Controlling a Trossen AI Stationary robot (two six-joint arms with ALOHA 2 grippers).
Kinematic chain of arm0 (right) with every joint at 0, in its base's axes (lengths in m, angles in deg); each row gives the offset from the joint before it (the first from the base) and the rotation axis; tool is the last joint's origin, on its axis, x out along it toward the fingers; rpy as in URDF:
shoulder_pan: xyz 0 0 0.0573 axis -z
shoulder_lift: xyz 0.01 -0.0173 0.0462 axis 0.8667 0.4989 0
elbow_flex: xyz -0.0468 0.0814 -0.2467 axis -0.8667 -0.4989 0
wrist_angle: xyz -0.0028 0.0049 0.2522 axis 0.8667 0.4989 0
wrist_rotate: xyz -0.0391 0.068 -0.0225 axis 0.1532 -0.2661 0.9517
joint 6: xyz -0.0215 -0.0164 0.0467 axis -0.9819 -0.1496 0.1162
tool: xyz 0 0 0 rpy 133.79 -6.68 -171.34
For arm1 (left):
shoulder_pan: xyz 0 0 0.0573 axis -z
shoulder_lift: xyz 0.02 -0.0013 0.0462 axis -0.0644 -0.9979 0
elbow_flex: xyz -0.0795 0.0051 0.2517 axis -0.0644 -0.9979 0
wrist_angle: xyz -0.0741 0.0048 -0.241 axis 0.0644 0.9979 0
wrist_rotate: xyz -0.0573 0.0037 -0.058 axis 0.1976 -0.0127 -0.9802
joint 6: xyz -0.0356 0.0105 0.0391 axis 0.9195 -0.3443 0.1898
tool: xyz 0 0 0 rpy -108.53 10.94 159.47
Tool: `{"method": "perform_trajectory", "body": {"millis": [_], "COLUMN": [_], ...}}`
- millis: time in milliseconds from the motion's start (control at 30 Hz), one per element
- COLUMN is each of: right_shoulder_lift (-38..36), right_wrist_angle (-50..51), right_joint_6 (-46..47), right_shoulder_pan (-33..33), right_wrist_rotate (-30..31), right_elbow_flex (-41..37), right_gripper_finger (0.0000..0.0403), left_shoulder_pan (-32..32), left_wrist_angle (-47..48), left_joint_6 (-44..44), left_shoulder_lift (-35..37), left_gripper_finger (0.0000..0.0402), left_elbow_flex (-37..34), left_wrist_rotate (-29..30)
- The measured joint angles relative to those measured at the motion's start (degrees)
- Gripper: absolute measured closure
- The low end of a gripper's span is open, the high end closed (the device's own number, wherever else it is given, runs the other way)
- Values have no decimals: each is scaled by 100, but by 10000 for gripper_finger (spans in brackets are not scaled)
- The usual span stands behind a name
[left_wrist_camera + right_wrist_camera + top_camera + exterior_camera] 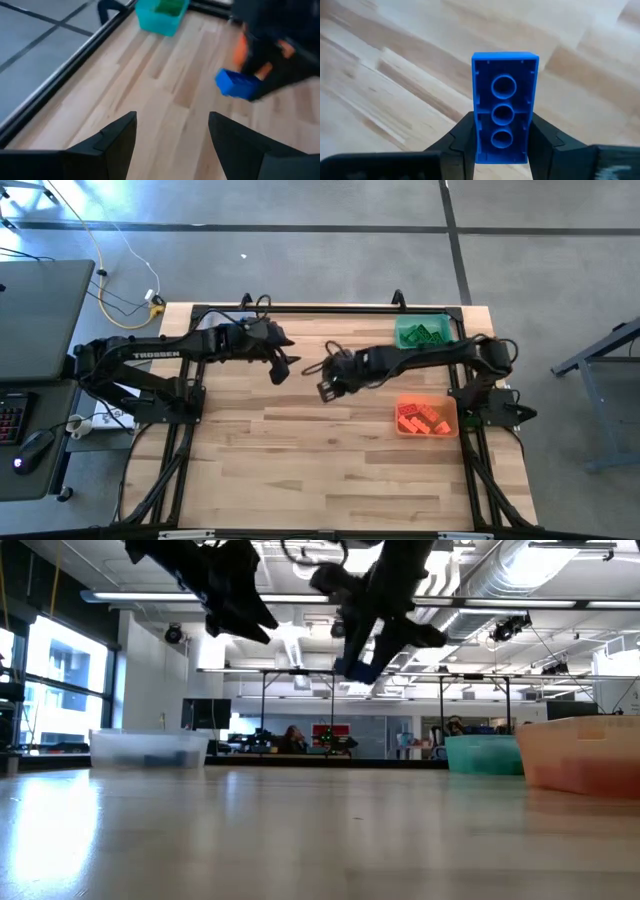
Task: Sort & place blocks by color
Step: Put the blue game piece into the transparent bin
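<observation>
Right tool (502, 137) is clamped on a blue brick (504, 107), fingers on its two long sides, hollow underside with three tubes facing the wrist camera; the brick hangs in the air above the middle of the surface (300, 460). Judgement: rigid, light, smooth plastic, so the flat side walls are the right place to hold, and a loose grip could let it twist. Left tool (172, 142) hovers nearby, fingers apart, nothing between them. Farther off: orange bin (427, 417) with red bricks, green bin (422, 333) with green ones, clear bin (148, 748) opposite. Beyond, an open room with desks and ceiling ducts.
</observation>
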Motion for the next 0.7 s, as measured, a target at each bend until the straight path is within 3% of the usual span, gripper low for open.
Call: {"method": "perform_trajectory", "body": {"millis": [233,700], "right_shoulder_lift": [-776,-1685], "right_wrist_angle": [-235,-2036], "right_joint_6": [-1199,-3548], "right_shoulder_pan": [409,988], "right_wrist_rotate": [27,-1173], "right_elbow_flex": [0,2], "right_gripper_finger": [299,299], "left_shoulder_pan": [-172,-175], "left_wrist_angle": [-662,-2156], "left_joint_6": [43,121], "left_shoulder_lift": [0,0], "left_gripper_finger": [169,169], "left_elbow_flex": [0,0], "left_wrist_rotate": [-1035,-1489]}}
